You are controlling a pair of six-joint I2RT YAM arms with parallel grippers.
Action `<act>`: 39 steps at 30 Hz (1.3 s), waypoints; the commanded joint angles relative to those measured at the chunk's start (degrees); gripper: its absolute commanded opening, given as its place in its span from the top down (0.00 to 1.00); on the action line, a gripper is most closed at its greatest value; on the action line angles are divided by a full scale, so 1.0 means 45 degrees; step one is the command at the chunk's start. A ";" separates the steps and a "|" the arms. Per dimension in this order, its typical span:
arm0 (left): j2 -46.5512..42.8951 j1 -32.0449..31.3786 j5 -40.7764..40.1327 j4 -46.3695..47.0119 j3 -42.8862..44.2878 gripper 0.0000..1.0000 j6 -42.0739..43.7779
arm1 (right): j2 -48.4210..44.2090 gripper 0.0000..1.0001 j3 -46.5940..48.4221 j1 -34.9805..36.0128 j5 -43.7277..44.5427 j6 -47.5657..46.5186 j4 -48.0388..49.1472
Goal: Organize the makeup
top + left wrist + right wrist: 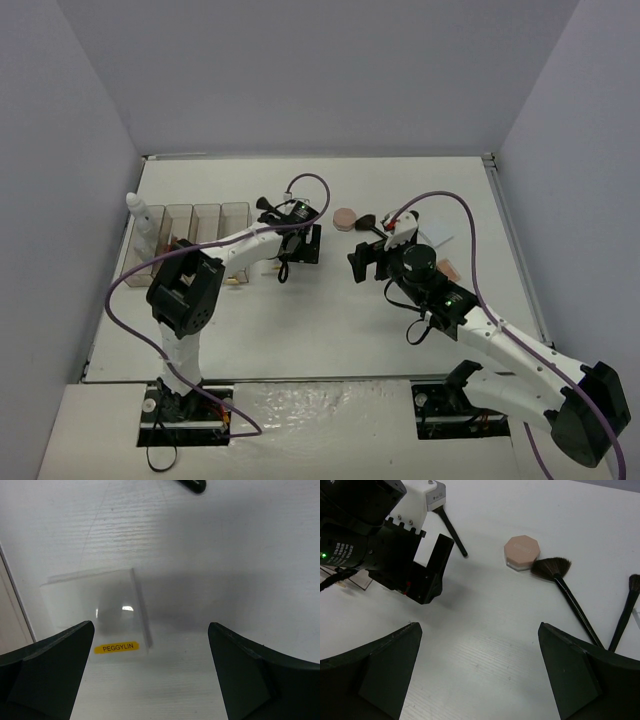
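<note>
My left gripper [300, 243] hangs open and empty over the table, just right of the clear bins [205, 228]. In the left wrist view it [150, 630] is above a flat clear case with a yellow label [117, 648]. My right gripper [365, 262] is open and empty; in its wrist view it [480, 627] is over bare table. Beyond it lie a pink compact [521, 552], a black fan brush [565, 592], a second black brush [625, 612] and a black handle [451, 530]. The compact also shows in the top view [345, 218]. A white bottle [141, 218] stands in the leftmost bin.
The left gripper's black body [395, 545] fills the upper left of the right wrist view, close to my right gripper. A tan item [452, 270] lies right of the right wrist. Grey walls enclose the table on three sides.
</note>
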 commanded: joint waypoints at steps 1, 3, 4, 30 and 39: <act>0.0114 0.0053 -0.0933 -0.1146 0.1173 0.03 -0.0620 | -0.0319 0.00 -0.0062 -0.0089 0.0247 -0.0120 0.0808; 0.0180 0.0041 -0.1524 -0.1517 0.1289 0.03 -0.0790 | -0.0379 0.00 -0.0133 -0.0089 0.0247 -0.0097 0.0867; 0.0176 0.0038 -0.1762 -0.1660 0.1300 0.03 -0.0872 | -0.0410 0.00 -0.0176 -0.0088 0.0247 -0.0080 0.0901; 0.0925 -0.0475 0.0528 -0.0487 0.0832 0.03 -0.1296 | -0.0244 0.00 -0.0457 -0.0070 0.0013 0.0095 0.1291; 0.0354 -0.1005 -0.0390 -0.0751 0.0803 0.03 -0.1616 | -0.0228 0.00 -0.0450 -0.0105 0.0114 0.0076 0.1267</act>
